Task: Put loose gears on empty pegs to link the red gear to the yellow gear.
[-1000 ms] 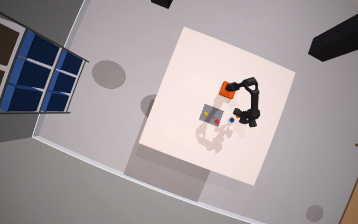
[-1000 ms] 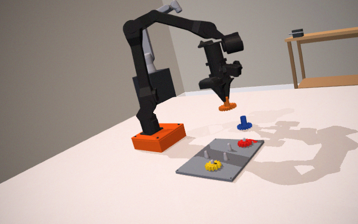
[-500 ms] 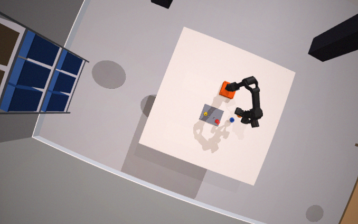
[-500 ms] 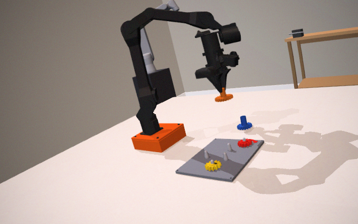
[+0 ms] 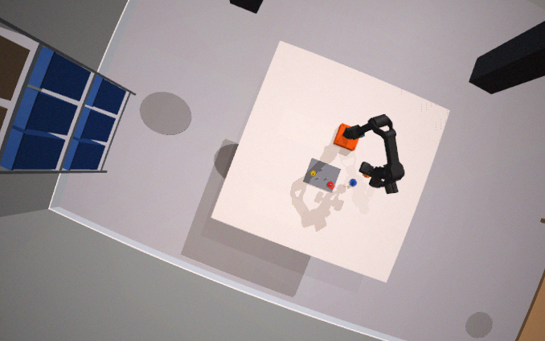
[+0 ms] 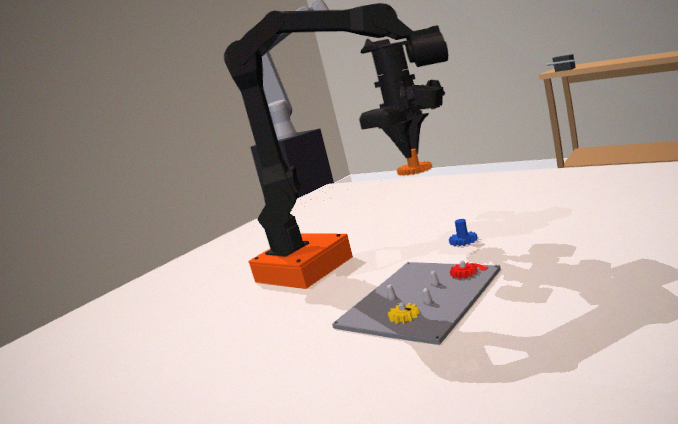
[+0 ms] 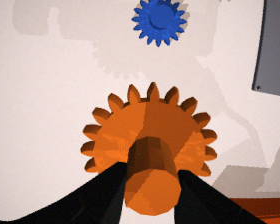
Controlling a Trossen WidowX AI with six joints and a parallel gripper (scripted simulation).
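Note:
My gripper (image 6: pixel 412 153) (image 7: pixel 151 176) is shut on the stem of the orange gear (image 6: pixel 414 168) (image 7: pixel 121 130) and holds it high above the table, gear disc down. The blue gear (image 5: pixel 353 182) (image 6: pixel 462 239) (image 7: pixel 159 17) stands on the table, stem up, beside the board. The grey board (image 5: pixel 333 170) (image 6: pixel 373 314) (image 7: pixel 276 55) bears the red gear (image 5: pixel 330 185) (image 6: pixel 462 271) near one corner and the yellow gear (image 5: pixel 313 173) (image 6: pixel 402 314) towards the opposite end. Three pegs without gears stand between them: one peg (image 6: pixel 434 279), a second peg (image 6: pixel 391 292) and a third peg (image 6: pixel 426 296).
The orange arm base (image 5: pixel 345 137) (image 6: pixel 278 271) stands on the white table (image 5: pixel 292 84) (image 6: pixel 173 342) beside the board. The arm's shadow falls across part of the board and the table. A wooden bench (image 6: pixel 642 152) stands in the background.

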